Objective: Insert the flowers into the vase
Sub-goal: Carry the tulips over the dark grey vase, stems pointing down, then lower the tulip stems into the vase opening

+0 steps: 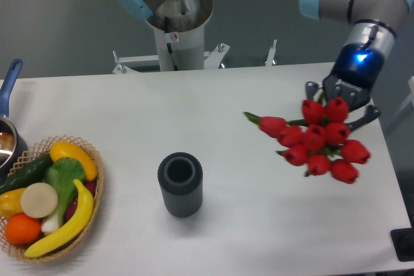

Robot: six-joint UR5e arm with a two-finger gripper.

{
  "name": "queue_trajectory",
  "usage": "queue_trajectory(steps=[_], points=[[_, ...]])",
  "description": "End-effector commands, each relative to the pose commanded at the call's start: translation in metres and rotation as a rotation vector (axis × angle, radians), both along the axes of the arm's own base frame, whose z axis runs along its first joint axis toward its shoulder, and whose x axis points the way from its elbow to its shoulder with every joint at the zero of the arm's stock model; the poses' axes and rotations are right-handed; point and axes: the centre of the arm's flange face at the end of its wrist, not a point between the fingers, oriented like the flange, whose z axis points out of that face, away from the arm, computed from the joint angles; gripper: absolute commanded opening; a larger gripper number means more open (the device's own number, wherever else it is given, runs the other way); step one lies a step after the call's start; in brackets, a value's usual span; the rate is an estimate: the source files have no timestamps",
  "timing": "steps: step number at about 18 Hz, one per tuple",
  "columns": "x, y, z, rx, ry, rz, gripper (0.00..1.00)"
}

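Arm: one, grey links with light-blue joint caps, reaching in from upper right. Wrist: blue light lit, angled down and left. Tool [341, 103]: dark fingers, clamped on the flowers [315, 138], raised above the counter [213, 114].

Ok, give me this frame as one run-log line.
phase: carrying | gripper: shut on flowers, held above table | vase: upright, empty, left of flowers | insertion: not yet done

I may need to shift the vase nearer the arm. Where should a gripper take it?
Grip the vase across its ribbed sides just below the rim, coming from above: it stands upright, a plain narrow cylinder with bare table all around.
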Motion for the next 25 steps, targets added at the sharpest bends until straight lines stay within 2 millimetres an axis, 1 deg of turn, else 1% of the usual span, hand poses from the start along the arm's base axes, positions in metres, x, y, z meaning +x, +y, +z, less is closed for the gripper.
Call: queue_trajectory(steps=[1, 5, 6, 8, 11, 14, 17, 19, 23, 25], points=[[0.017, 0.008, -0.005, 0.07, -0.03, -0.047, 0.26], [0.046, 0.032, -0.002, 0.166, -0.033, -0.132, 0.26], [0.057, 0.039, -0.001, 0.185, -0.041, -0.155, 0.26], [0.076, 0.045, 0.001, 0.225, -0.065, -0.188, 0.26], [0.093, 0.053, 0.007, 0.267, -0.087, -0.226, 0.26], [0.112, 0.062, 0.011, 0.267, -0.089, -0.255, 0.26], [0.129, 0.072, -0.001, 0.259, -0.118, -0.28, 0.26], [0.134, 0.073, -0.004, 0.256, -0.127, -0.283, 0.26], [0.141, 0.071, -0.02, 0.245, -0.163, -0.281, 0.26], [0.143, 0.071, -0.023, 0.241, -0.168, -0.281, 0.26]])
